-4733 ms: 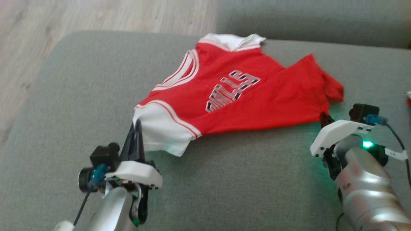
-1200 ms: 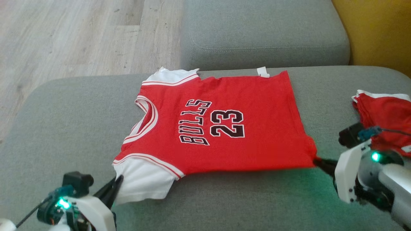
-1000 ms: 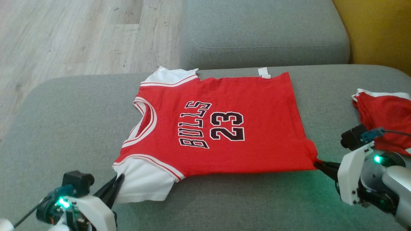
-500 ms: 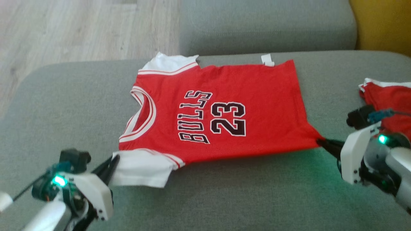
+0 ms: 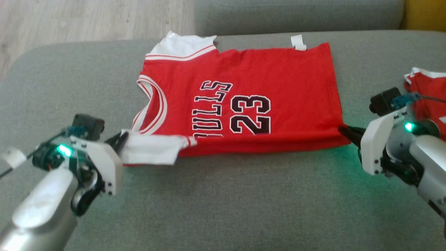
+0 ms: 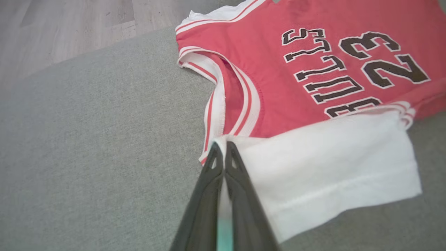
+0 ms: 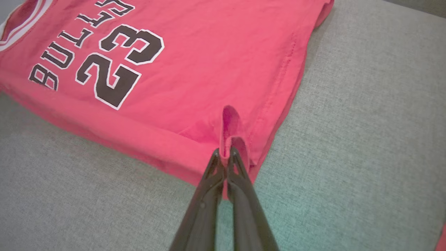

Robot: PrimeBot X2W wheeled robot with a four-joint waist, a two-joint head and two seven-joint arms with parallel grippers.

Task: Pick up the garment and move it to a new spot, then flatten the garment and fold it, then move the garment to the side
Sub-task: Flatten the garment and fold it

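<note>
The garment (image 5: 278, 80) is a red jersey with white sleeves and black "BULLS 23" lettering, spread on the grey sofa cushion (image 5: 226, 209). My left gripper (image 5: 122, 138) is shut on the near white sleeve (image 6: 324, 164), which is lifted and folded over the jersey's near edge. In the left wrist view the left gripper (image 6: 220, 148) pinches the sleeve's corner. My right gripper (image 5: 343, 130) is shut on the near hem corner; in the right wrist view the right gripper (image 7: 224, 151) holds a raised pinch of red cloth (image 7: 231, 129). The garment's near edge is rolled over onto itself.
A second red garment (image 5: 427, 94) lies on the cushion at the right, behind my right wrist. A grey backrest cushion (image 5: 296, 14) runs along the far side. Wooden floor (image 5: 87, 17) lies beyond the cushion's left edge. A yellow surface (image 5: 425, 14) shows at the top right.
Both grippers have carried the near edge slightly away from me; the white sleeve and hem are still at the jersey's near side. The head camera has tilted down.
</note>
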